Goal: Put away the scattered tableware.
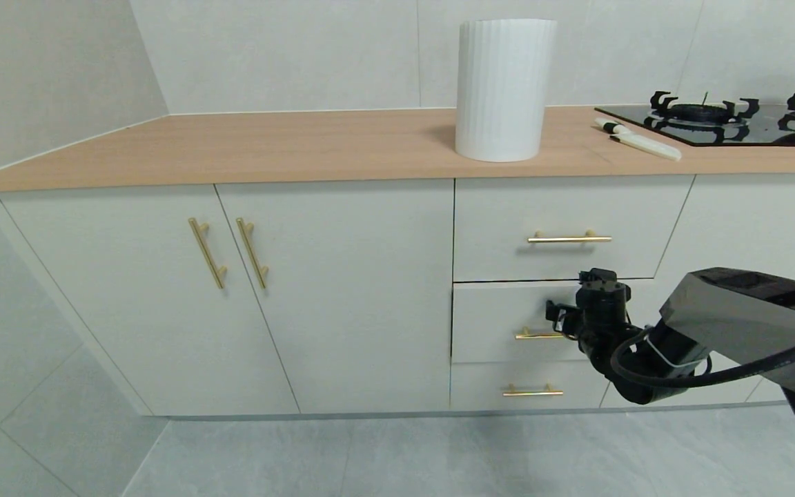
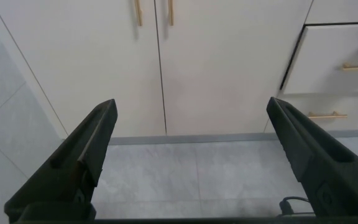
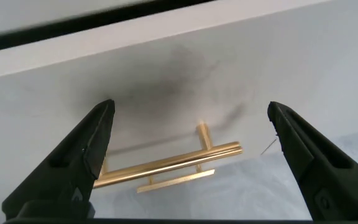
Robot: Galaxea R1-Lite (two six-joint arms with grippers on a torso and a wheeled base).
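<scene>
Gold is the colour of the handle (image 3: 173, 163) that the right gripper (image 3: 188, 111) faces; its jaws are wide with nothing between them. It sits just in front of the middle drawer (image 1: 494, 314), at 4 o'clock in the head view. I think the step now is opening that drawer; next the jaws must go around the bar, close and pull straight out. The left gripper (image 2: 190, 106) is wide too and holds nothing; it hangs low over the floor (image 2: 185, 177). The tableware (image 1: 639, 141) lies on the surface (image 1: 266, 145) at 2 o'clock, beside the stove (image 1: 715, 121) (two white pieces, I think). I count three drawers, two doors, one tall white pot (image 1: 504, 90).
</scene>
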